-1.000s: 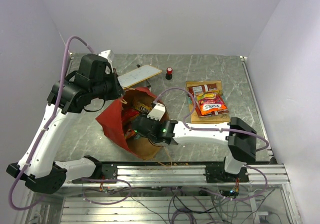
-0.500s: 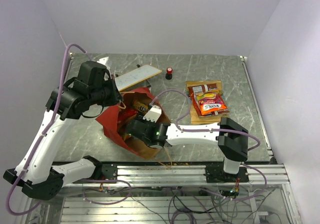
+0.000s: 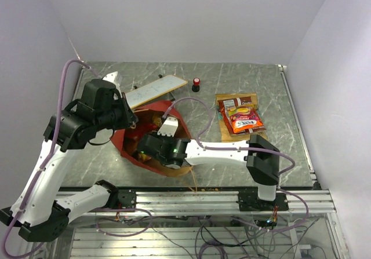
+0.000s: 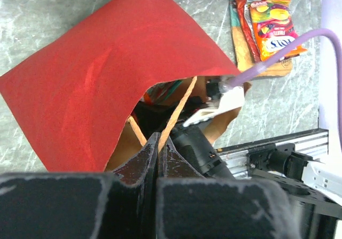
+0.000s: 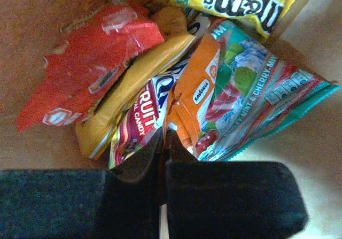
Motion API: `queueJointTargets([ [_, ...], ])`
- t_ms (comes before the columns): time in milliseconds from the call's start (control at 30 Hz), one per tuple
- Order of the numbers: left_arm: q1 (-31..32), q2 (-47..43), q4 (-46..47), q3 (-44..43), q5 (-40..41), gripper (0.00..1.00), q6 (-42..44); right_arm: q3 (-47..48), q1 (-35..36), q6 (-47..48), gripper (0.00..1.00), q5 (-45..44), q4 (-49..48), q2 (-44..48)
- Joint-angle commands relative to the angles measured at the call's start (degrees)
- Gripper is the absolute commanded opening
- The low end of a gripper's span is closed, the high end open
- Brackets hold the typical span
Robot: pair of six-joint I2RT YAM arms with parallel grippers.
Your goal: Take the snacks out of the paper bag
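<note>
Red paper bag [image 4: 96, 84]: matte, creased; tan handle [image 4: 179, 102] pinched between clenched left gripper [image 4: 158, 138] fingertips.
Snacks [image 5: 230, 89]: glossy crinkled packets inside bag, touching right gripper [image 5: 163, 137] tips, pressed together; hold unclear.
Table [image 3: 232, 76]: grey marbled slab; pale walls [image 3: 174, 21].

Whether the closed right claw [image 5: 163, 135] pinched any packet could not be told; seen from above it was hidden inside the red paper shopping bag [image 3: 123, 142]. A yellow candy packet [image 5: 235, 1] was cut off by the right wrist view's top edge. The bag's tan twisted handle [image 4: 179, 102] ran out of sight between the left claw's [image 4: 158, 137] closed tips.
</note>
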State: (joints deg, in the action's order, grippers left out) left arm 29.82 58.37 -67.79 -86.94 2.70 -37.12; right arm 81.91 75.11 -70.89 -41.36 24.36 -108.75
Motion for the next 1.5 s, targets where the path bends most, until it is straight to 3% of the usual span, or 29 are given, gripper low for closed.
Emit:
queueJointTargets([
  [0,-0.29,-1.75,-1.92,-0.45,4.91,0.07,-0.18,1.23,-0.14,1.93,0.00,-6.08,5.14,4.81],
  [100,-0.36,-2.17,-2.03,-1.32,6.69,0.07,-0.05,0.09,-0.06,1.89,0.00,-5.57,7.37,7.68],
  [467,-0.36,-4.52,0.37,1.83,6.86,0.07,-4.38,-6.84,-0.07,12.55,0.00,-1.33,1.86,23.59],
  [800,-0.32,-4.54,3.26,3.55,5.33,0.07,-6.98,-10.35,-0.24,34.91,0.00,12.76,-5.17,40.17],
  [1033,-0.31,-1.76,5.64,3.53,3.92,0.07,-8.01,-3.11,-1.19,45.55,0.00,20.22,-0.93,43.41],
  [1233,-0.30,0.36,6.95,4.20,2.30,0.07,-9.01,6.92,-2.49,49.01,0.00,13.40,5.62,41.37],
  [1333,-0.29,1.88,6.13,2.99,1.20,0.07,-8.98,7.55,-6.45,49.44,0.00,7.26,7.38,40.94],
  [1467,-0.29,2.49,6.78,3.74,0.28,0.07,-9.79,4.63,-23.47,44.47,0.00,15.64,9.42,40.75],
])
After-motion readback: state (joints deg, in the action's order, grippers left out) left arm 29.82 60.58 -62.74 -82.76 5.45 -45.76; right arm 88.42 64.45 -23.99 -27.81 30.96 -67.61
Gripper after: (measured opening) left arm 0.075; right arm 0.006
